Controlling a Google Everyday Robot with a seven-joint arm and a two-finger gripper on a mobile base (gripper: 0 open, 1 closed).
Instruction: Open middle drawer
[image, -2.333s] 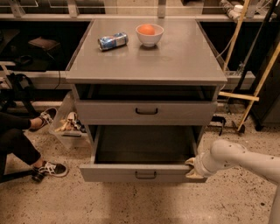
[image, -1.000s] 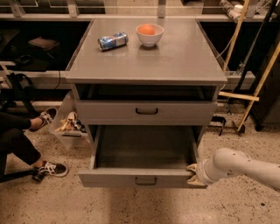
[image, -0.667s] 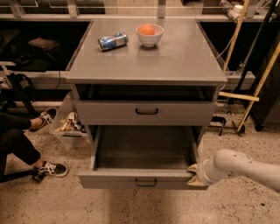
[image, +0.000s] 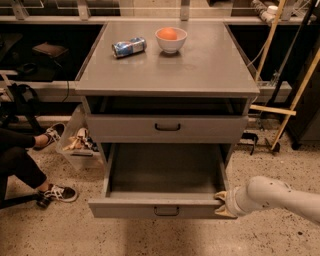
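The middle drawer (image: 165, 175) is pulled far out of the grey cabinet, and its plain grey inside is bare. Its flat front carries a small black bar handle (image: 166, 211). My gripper (image: 221, 203) is at the right end of that front panel. Its tan fingers (image: 220, 195) sit above and below the panel's corner and hold it. The white arm reaches in from the lower right. The drawer above (image: 167, 127) stands slightly out, with a dark gap over it. Any lower drawer is hidden under the open one.
On the cabinet top (image: 200, 65) lie a blue can (image: 129, 47) on its side and a white bowl (image: 171, 39) with an orange fruit. A seated person's legs and sneakers (image: 55, 192) are at the left. Wooden sticks (image: 295, 95) lean at the right.
The middle drawer has slid further out toward the camera, and my gripper has moved with it at its right front corner. The can and bowl have not moved.
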